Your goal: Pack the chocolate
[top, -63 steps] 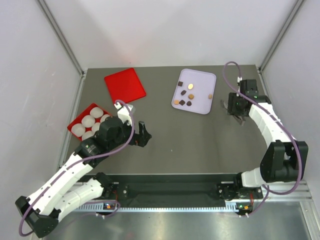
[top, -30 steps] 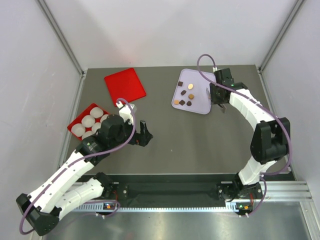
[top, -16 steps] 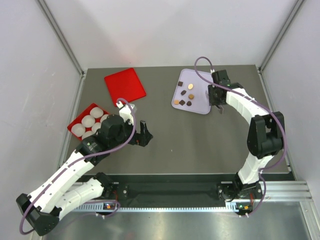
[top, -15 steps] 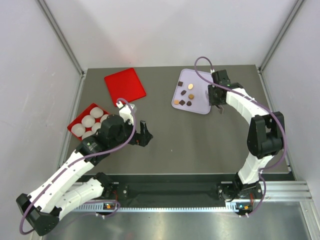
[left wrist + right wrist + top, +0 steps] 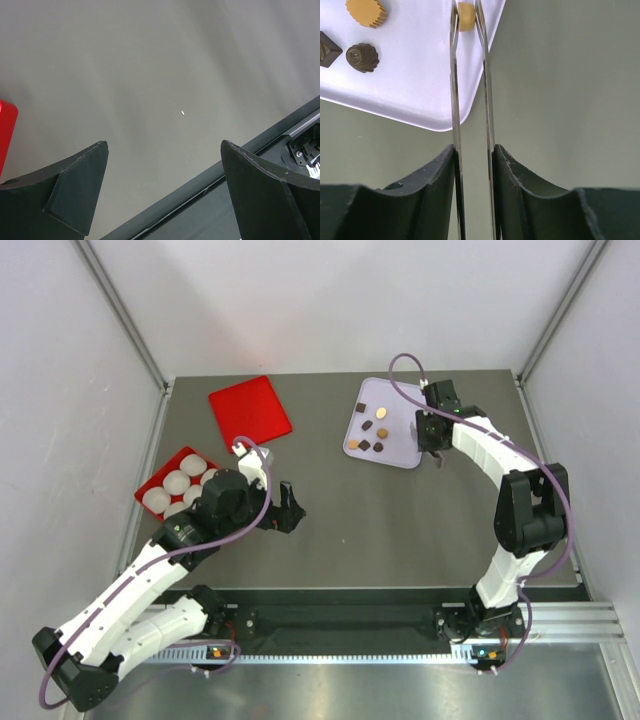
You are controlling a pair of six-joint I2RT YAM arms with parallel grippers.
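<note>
Several small dark and tan chocolate pieces point(image 5: 375, 430) lie on a pale lilac tray point(image 5: 400, 400). My right gripper point(image 5: 432, 432) is at the tray's right edge. In the right wrist view its thin metal blades point(image 5: 466, 5) touch both sides of a tan chocolate point(image 5: 466, 16) on the tray point(image 5: 420, 75). A tan fluted piece point(image 5: 366, 12) and a dark swirled piece point(image 5: 362, 57) lie to the left of the blades. My left gripper point(image 5: 285, 508) hangs wide open over bare table, with nothing between its fingers point(image 5: 75, 185).
A red box point(image 5: 150, 480) holding white paper cups point(image 5: 177, 481) stands at the left edge. A flat red lid point(image 5: 250, 410) lies behind it. The table's front edge and the dark rail point(image 5: 235, 165) run under the left gripper.
The right arm swung in from the right of the tray to its right edge, and the blades narrowed onto the tan chocolate. The left arm stayed where it was.
</note>
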